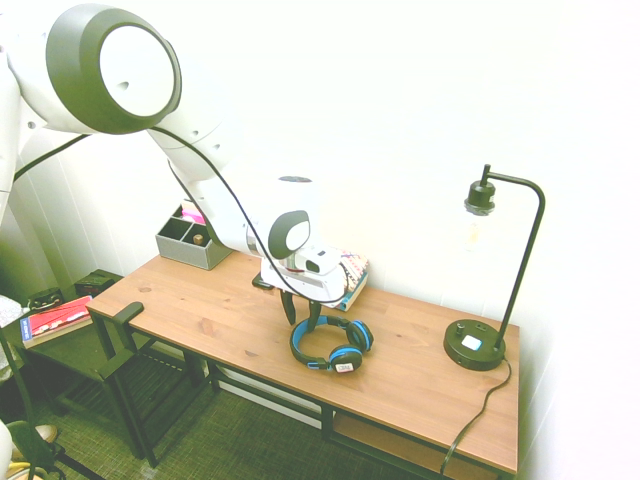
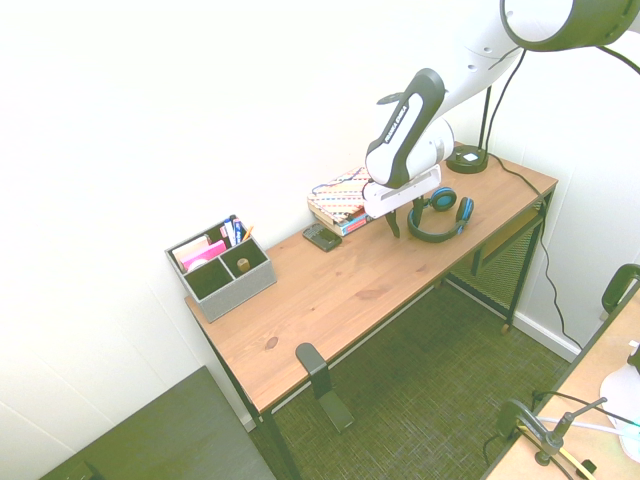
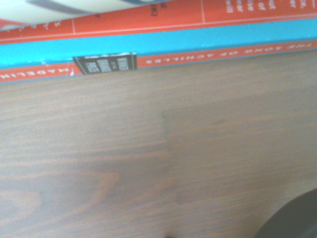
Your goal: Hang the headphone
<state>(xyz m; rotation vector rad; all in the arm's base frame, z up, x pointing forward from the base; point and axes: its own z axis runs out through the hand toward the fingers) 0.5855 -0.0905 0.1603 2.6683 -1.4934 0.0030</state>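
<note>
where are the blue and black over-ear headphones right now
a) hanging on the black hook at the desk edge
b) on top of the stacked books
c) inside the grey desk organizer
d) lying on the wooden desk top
d, the blue and black over-ear headphones lie flat on the brown wooden desk top, with the two-finger gripper right by the headband.

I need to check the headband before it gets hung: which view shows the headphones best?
The second exterior view: the headphones show both ear cups and the curved headband, with a gripper finger near the band. The first exterior view shows them whole too, smaller gap to the fingers; the wrist view shows at most a dark curved edge.
</note>
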